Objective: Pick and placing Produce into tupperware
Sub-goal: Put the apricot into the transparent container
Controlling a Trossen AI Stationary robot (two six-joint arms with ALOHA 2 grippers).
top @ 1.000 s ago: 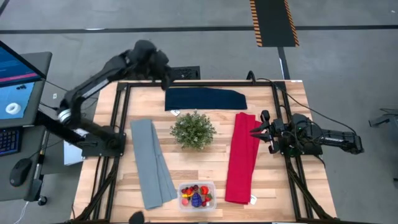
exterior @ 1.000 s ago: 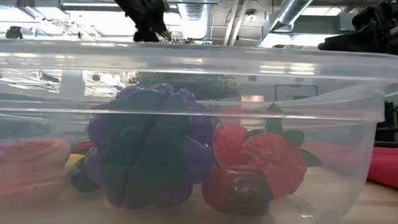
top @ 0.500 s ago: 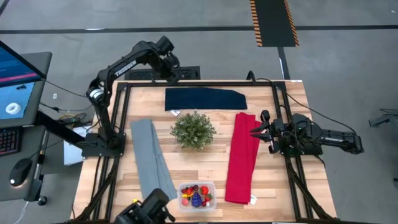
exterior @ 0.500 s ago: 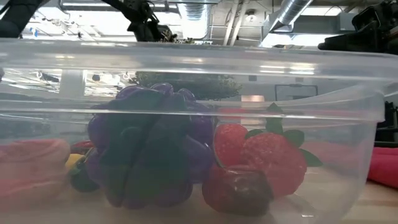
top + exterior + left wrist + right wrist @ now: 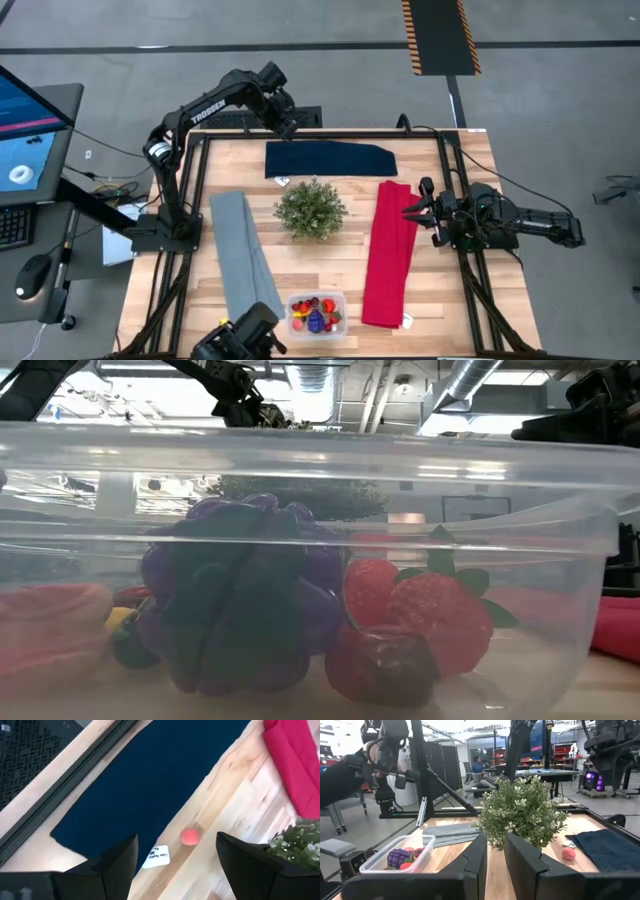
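High view is showing the clear tupperware (image 5: 317, 313) sitting at the near edge of the wooden table (image 5: 340, 262), on the near side of the green potted plant (image 5: 311, 208). Inside it the produce is lying together: a purple grape cluster (image 5: 235, 595) is taking up the middle, red strawberries (image 5: 420, 610) are resting against it, and a yellow piece (image 5: 118, 618) is peeking out on the far side of the grapes. One small red berry (image 5: 189, 836) is lying loose on the bare wood, just beside the near edge of the navy cloth (image 5: 330, 158) that is spread behind the plant, next to a small white tag (image 5: 157, 856).

The left gripper (image 5: 288, 118) is hanging above the table's far rail, behind and to the left of the plant, with its fingers (image 5: 117, 857) spread wide and nothing between them; its wrist camera is looking down past them at the loose berry. The right gripper (image 5: 417, 208) is waiting to the right of the plant, over the edge of the red cloth (image 5: 388, 252), its jaws drawn nearly together with only a narrow gap and gripping nothing. A grey cloth (image 5: 243, 257) is lying to the left of the plant, reaching down beside the tupperware.
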